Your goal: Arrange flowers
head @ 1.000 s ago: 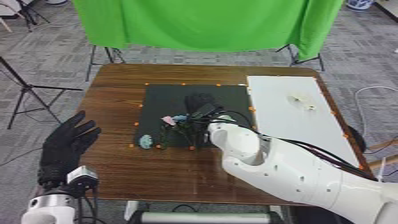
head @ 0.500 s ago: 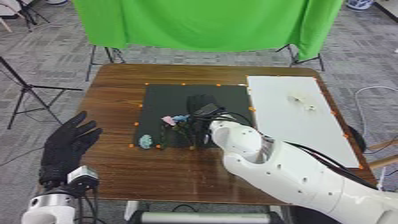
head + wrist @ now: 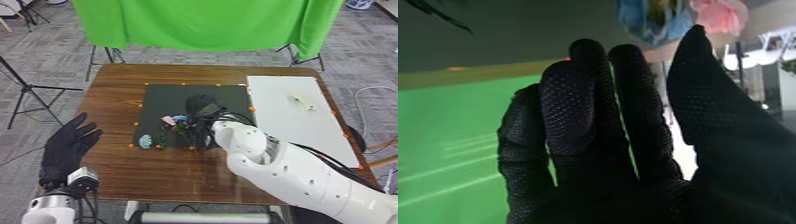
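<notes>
Head view showed the left hand (image 3: 67, 146) open at eight o'clock, and the pink flower (image 3: 168, 120) and blue flower (image 3: 180, 118) on the dark mat (image 3: 162, 97), toward eight o'clock from the right hand (image 3: 202, 103), which right wrist view showed open.

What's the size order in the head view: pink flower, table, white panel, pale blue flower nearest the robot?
1. Table
2. White panel
3. Pale blue flower
4. Pink flower, by a small margin
</notes>
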